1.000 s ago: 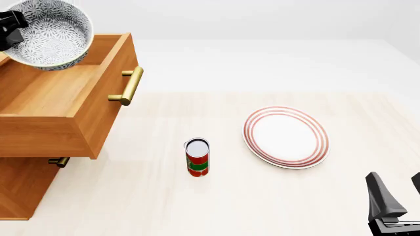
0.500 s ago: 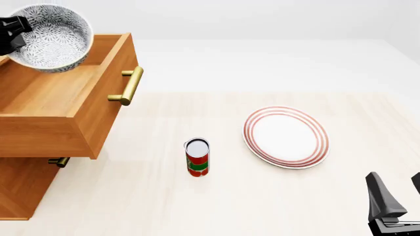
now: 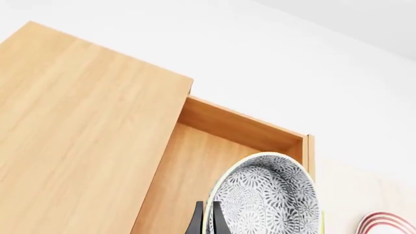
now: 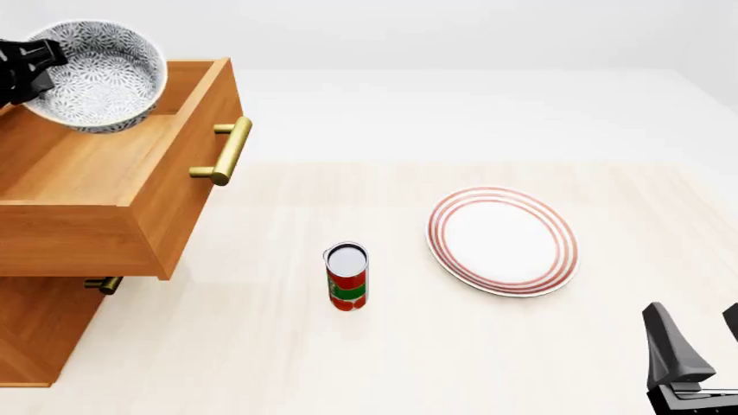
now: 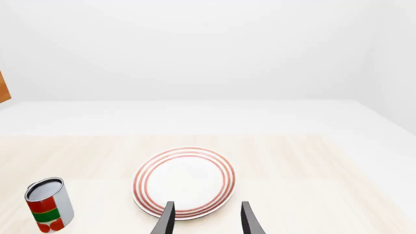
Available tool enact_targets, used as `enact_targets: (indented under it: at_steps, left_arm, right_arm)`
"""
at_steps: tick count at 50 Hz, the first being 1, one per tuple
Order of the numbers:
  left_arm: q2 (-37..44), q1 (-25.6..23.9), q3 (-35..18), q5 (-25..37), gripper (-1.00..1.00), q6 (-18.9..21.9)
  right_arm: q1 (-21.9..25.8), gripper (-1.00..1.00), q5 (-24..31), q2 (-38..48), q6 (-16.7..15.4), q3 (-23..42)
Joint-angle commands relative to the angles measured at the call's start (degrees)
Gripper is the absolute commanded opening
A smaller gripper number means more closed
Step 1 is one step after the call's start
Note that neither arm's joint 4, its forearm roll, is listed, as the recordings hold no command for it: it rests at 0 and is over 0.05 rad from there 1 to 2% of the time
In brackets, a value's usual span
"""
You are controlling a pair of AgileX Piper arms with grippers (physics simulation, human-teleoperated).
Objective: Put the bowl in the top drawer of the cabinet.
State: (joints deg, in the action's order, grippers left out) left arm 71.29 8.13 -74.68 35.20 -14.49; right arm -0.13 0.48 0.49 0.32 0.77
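While the round, deep white ceramic bowl [image 4: 98, 76] with its dense blue-grey floral speckle hangs tilted in the air, it sits directly above the back part of the large light-brown wooden top drawer [image 4: 116, 173], which stands pulled out from the light-brown wooden cabinet [image 4: 34, 320]. The left gripper [image 4: 26, 67] pinches the bowl's rim on the side away from the drawer's brass bar handle [image 4: 225, 151]; in the left wrist view the two dark fingers [image 3: 197, 222] clamp that rim, one on the inside wall and one on the outside, with the bowl [image 3: 266, 197] hanging beyond them over the drawer's open box [image 3: 195, 185]. The coming move looks to be a straight descent: the drawer floor lies below the bowl, so lowering and letting go should be enough. Over at the near right corner of the table, the right gripper [image 5: 205, 217] idles with its fingers spread and empty, pointing toward the flat white plate with red rings [image 4: 502, 240], well apart from the cabinet. Between them stands a small red and green tin can [image 4: 346, 277].
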Motion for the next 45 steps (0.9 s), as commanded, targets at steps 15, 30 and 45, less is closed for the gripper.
enact_targets:
  at_steps: [15, 30, 45]
  left_arm:
    - [2.6, 1.1, 0.5, -1.8, -1.00, 0.9]
    - [4.3, 0.9, -0.6, -1.9, -1.00, 1.3]
    - [5.7, 0.9, -2.5, -0.8, -1.00, 1.8]
  right_arm:
    - [0.0, 1.00, 0.0, 0.0, 0.0, 0.0]
    - [0.0, 1.00, 0.0, 0.0, 0.0, 0.0]
    - [0.0, 1.00, 0.0, 0.0, 0.0, 0.0]
